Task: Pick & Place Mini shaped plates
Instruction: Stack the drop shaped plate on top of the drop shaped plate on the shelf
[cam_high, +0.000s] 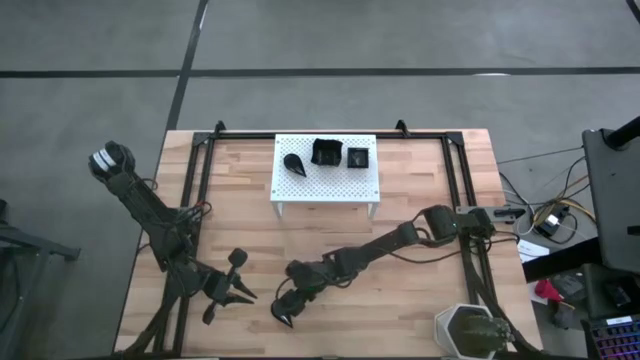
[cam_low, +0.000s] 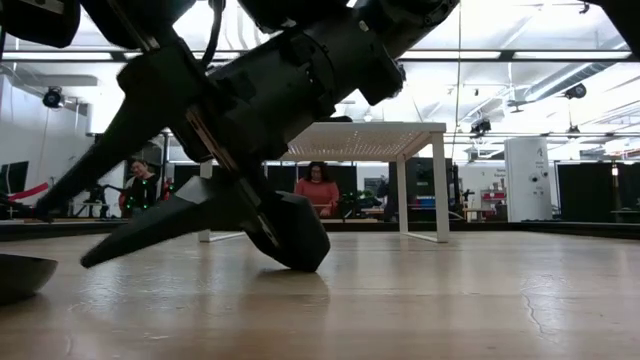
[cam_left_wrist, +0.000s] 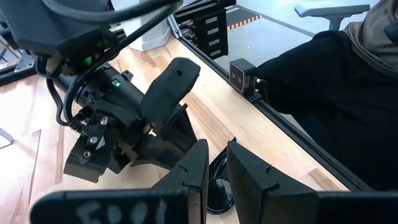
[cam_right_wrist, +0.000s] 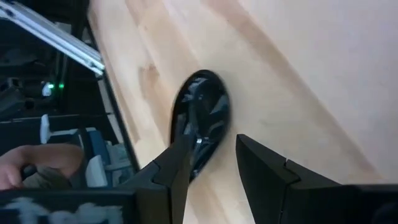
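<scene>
A glossy black teardrop plate (cam_high: 287, 319) lies flat on the wooden table near its near edge. In the right wrist view this plate (cam_right_wrist: 208, 112) sits just ahead of my open right gripper (cam_right_wrist: 214, 143), which reaches in low from the right (cam_high: 289, 304). My left gripper (cam_high: 235, 297) waits to the plate's left with a narrow gap between its fingers (cam_left_wrist: 217, 152). Three more black plates rest on the white perforated stand (cam_high: 330, 185): a teardrop (cam_high: 296, 163), a raised-rim square (cam_high: 327, 153) and a small square (cam_high: 358, 156). My right gripper stands open astride the teardrop plate's rim (cam_right_wrist: 186, 134). One finger (cam_right_wrist: 177, 165) is over the bowl and the other (cam_right_wrist: 267, 171) over the bare table beside it. Whether a finger touches the plate I cannot tell. The plate lies flat on the table.
The grey-green hexagonal pot (cam_high: 470, 330) stands at the near right corner. A black frame (cam_high: 200, 190) runs along the table's left, far and right sides. A small camera box (cam_left_wrist: 239, 74) sits at the near edge. People sit in the room beyond (cam_low: 318, 190).
</scene>
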